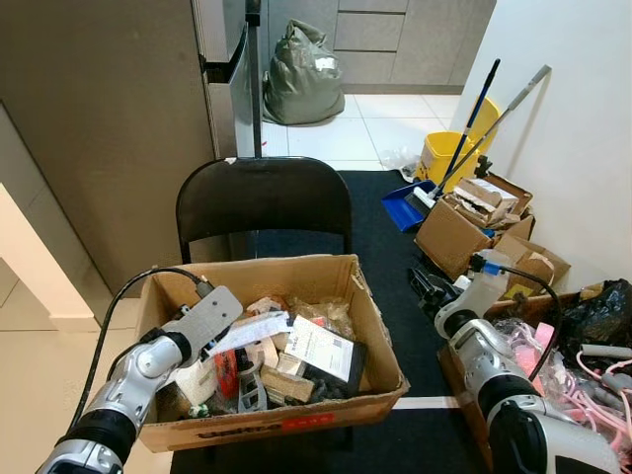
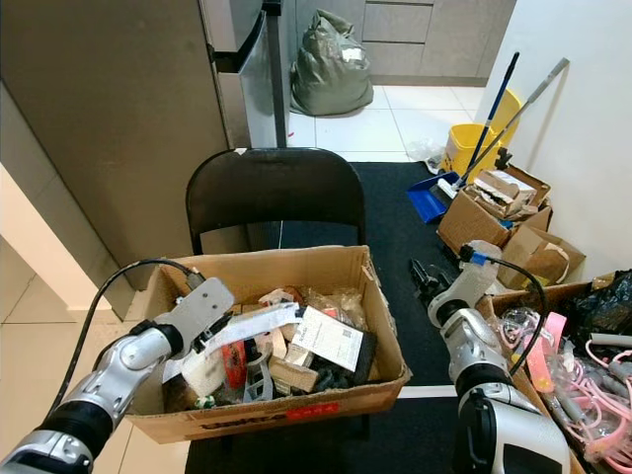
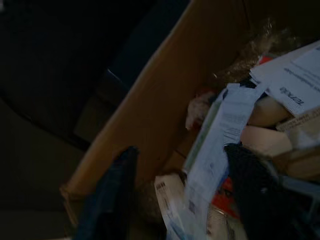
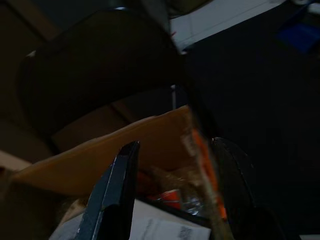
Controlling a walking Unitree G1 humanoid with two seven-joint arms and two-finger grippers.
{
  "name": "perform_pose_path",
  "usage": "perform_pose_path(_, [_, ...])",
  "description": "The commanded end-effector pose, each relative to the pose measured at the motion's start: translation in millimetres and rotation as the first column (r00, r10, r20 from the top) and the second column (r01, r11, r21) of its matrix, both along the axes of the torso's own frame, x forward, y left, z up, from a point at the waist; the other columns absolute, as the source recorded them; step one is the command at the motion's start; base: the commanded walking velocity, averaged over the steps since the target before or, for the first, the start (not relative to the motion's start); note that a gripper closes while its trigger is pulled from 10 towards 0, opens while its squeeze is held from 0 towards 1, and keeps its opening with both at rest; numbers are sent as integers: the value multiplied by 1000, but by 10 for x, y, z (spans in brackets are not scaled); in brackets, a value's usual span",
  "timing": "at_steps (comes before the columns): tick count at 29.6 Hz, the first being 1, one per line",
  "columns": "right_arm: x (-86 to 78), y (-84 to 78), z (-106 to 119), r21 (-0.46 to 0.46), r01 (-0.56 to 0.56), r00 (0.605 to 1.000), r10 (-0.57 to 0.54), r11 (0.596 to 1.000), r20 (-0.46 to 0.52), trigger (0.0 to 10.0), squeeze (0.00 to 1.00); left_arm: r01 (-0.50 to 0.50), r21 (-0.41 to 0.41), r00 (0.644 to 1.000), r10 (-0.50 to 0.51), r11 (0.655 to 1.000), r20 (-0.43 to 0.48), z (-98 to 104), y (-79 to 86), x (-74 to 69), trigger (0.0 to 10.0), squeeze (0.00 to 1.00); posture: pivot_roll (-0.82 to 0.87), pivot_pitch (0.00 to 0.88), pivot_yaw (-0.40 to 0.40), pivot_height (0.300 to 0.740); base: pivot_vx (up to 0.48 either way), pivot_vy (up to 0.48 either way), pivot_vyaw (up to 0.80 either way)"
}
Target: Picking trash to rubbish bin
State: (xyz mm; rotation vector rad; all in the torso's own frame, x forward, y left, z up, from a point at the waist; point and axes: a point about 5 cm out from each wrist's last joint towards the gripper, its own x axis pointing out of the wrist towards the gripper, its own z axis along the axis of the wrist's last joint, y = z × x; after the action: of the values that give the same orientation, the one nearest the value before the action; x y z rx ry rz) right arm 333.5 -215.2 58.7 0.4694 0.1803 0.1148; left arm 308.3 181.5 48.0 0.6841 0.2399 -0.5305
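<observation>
Below you, a corrugated cardboard box [image 1: 373, 314] on a black chair [image 1: 263, 200] holds crumpled paper, wrappers and a flat white labelled packet [image 1: 322, 347]. Your left gripper [image 3: 182, 192] is inside the box — fingers spread, a long white receipt strip [image 3: 220, 135] lying between them. Your right gripper [image 4: 172, 190] hovers just beside the box's right wall — fingers apart, pinching nothing.

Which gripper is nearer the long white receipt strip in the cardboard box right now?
Left. The left gripper is inside the cardboard box, right at the receipt strip. The right gripper hangs outside the box, beyond its right wall.
</observation>
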Motion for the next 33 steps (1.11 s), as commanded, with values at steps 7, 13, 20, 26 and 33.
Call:
perform_pose_path(7, [-73,-73,-92,-22,45,998,-46,999,-48,10000,0,-49,-292,997,62,955,37,201,-87,90,10000,0,150,22,-12,740,0,0,0])
perform_pose_path(13, [-90,-123,-99,-23,52,997,-53,998,-56,10000,0,-86,-386,996,82,918,-27,134,-124,50,10000,0,145,13,-15,740,-159,0,0])
perform_pose_path(20, [-202,-87,-276,-41,52,988,-58,998,-146,10000,0,-96,-346,995,78,933,-67,0,-194,-2,10000,0,142,5,-17,740,-480,0,0])
perform_pose_path(26, [-519,-66,-641,-40,74,947,-82,997,-310,10000,0,-73,-367,995,45,927,-86,-16,-293,-25,10000,0,142,5,-17,740,-480,0,0])
perform_pose_path(33, [-786,-59,-881,-38,103,905,-109,994,-412,10000,0,-68,-355,994,32,932,-106,-77,-307,-61,10000,0,144,3,-11,740,-471,0,0])
